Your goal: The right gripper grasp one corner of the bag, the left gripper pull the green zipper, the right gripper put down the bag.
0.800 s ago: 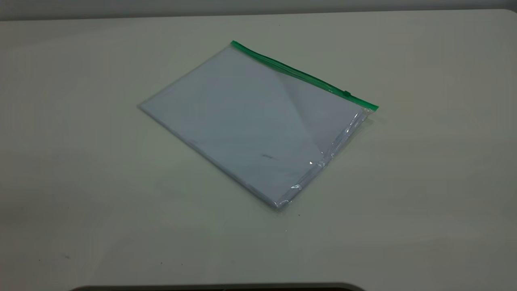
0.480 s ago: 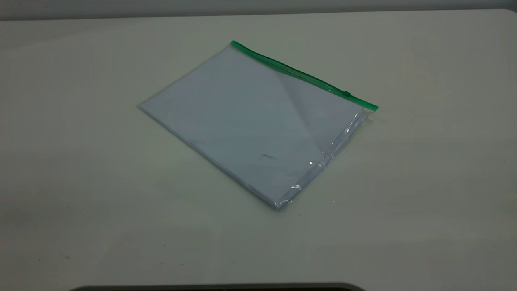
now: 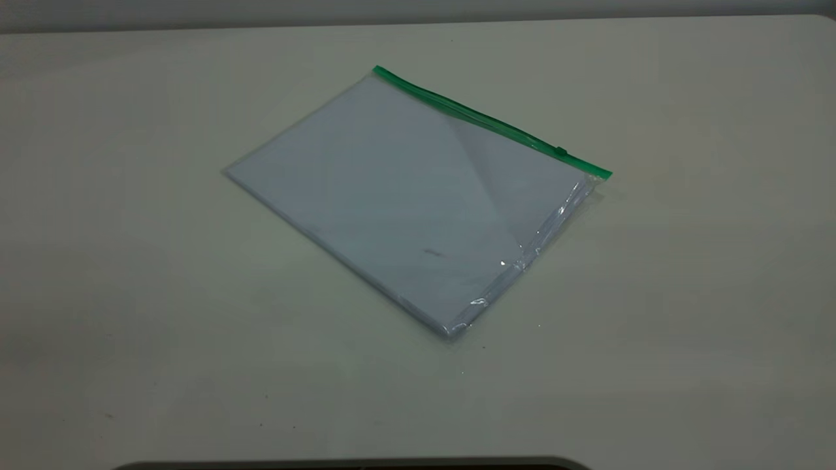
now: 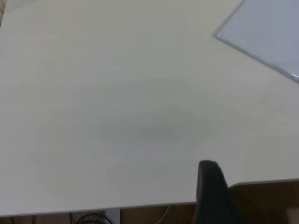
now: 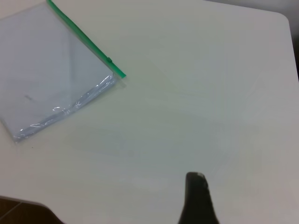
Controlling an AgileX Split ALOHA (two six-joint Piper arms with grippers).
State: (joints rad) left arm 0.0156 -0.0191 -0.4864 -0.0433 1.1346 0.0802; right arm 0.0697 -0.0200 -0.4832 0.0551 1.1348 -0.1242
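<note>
At mid-table the bag lies flat, turned at an angle, with the green zipper along its far long edge and the slider tab close to the right-hand end. Nothing touches it.

The right gripper shows as one dark jaw tip at the near table edge, well apart from the bag; whether its jaws are released or clenched cannot be told. The left gripper shows likewise as a single jaw tip over the near edge, state not discernible, with only the bag's left corner in its sight.

Judgement: the first step, grasping a corner, has not begun. The right-hand corner below the zipper end looks best; a low, edge-on approach would catch the thin plastic. Clamping off the zip track leaves the slider free.
</note>
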